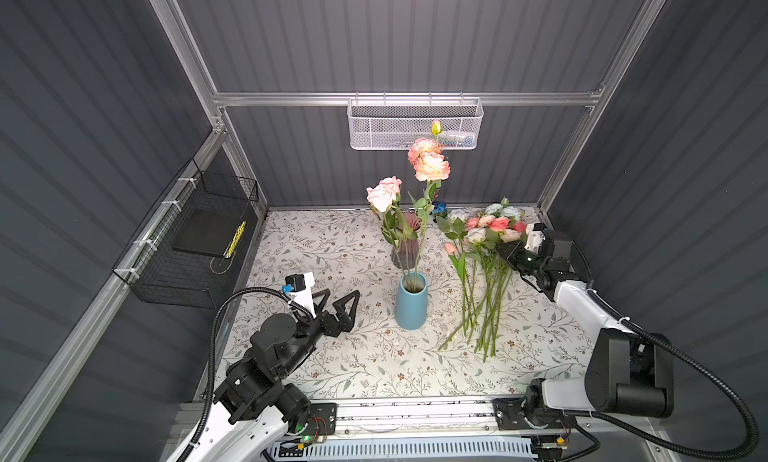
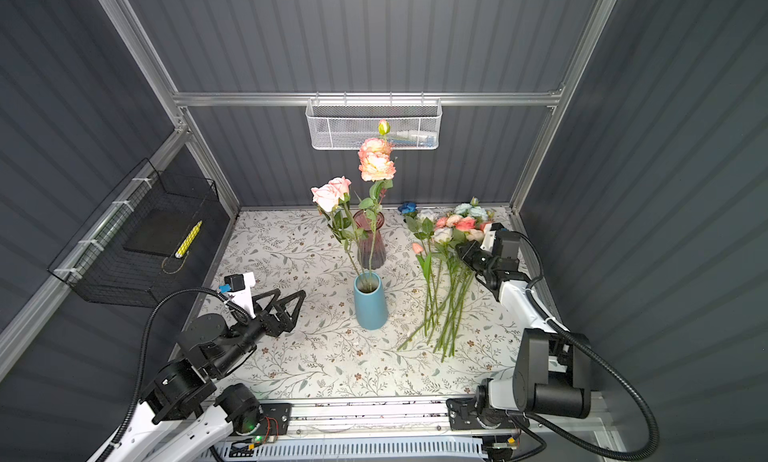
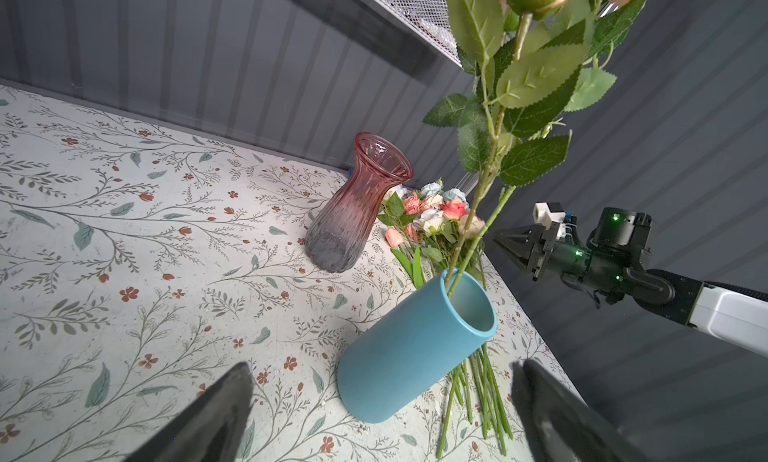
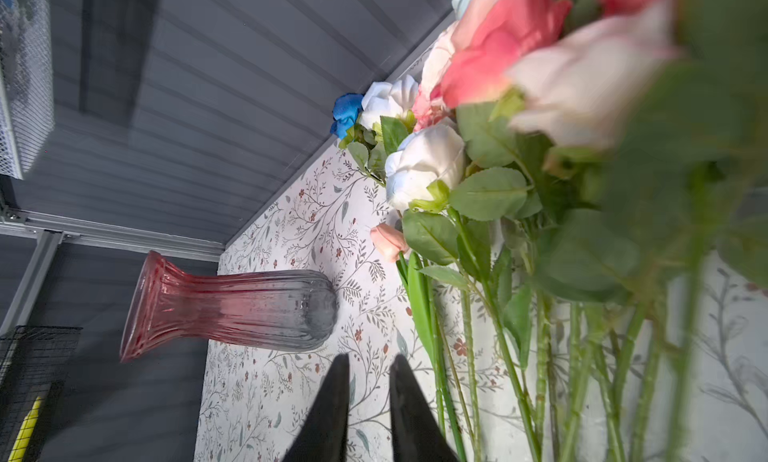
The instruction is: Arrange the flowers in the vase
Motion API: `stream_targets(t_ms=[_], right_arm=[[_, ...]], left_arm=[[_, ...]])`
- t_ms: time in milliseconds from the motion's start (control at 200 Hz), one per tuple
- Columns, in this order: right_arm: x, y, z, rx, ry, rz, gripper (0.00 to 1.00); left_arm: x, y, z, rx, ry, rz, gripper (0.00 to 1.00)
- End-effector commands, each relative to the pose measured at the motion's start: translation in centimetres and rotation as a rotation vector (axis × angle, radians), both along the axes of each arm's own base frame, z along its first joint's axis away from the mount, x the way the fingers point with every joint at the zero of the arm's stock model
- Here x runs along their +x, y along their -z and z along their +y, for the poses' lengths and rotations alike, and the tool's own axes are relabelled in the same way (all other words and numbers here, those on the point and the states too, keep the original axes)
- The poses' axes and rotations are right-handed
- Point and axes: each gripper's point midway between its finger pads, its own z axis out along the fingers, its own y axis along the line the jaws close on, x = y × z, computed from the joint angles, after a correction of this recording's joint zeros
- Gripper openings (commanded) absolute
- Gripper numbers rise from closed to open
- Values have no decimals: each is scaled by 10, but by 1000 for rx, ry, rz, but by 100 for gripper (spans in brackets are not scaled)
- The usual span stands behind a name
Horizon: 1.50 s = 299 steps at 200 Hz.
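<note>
A blue vase stands mid-table and holds three flowers with pink and peach heads, stems upright. The other flowers lie in a pile on the table to its right, heads toward the back wall. My left gripper hovers left of the vase, wide open and empty. My right gripper sits low beside the pile's leafy part. Its jaws stand a narrow gap apart with nothing between them.
An empty pink glass vase stands behind the blue one. A white mesh basket hangs on the back rail. On the left wall hangs a black wire basket. One deep blue head lies by the back wall.
</note>
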Motion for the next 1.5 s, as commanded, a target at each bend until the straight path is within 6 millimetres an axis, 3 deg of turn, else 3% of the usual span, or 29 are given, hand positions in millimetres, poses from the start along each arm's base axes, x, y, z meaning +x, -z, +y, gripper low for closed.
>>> stream_targets(t_ms=[0,80,205,405,765,975,1386,1491], right_arm=[[-3,-1,-1,-102,14,30,34],[-5,8,-9,-236,55,101,50],[-9,32,-11,-300,61,216,54],[-28,70,-25,-333,136,332,49],[-37,107,-35,-361,187,450,34],[-40,118,-46,-410,220,489,33],[-24,116,-64,-445,289,482,30],[-18,119,-64,-441,284,497,22]], left_arm=[[1,6,0,13,-6,0,100],[1,8,0,14,-7,4,100],[1,9,2,17,-13,0,100],[0,10,5,19,-21,-4,100],[-1,12,8,31,-30,-5,100],[-2,12,11,28,-35,-10,100],[-3,13,11,30,-36,-10,100],[-2,13,11,32,-37,-10,100]])
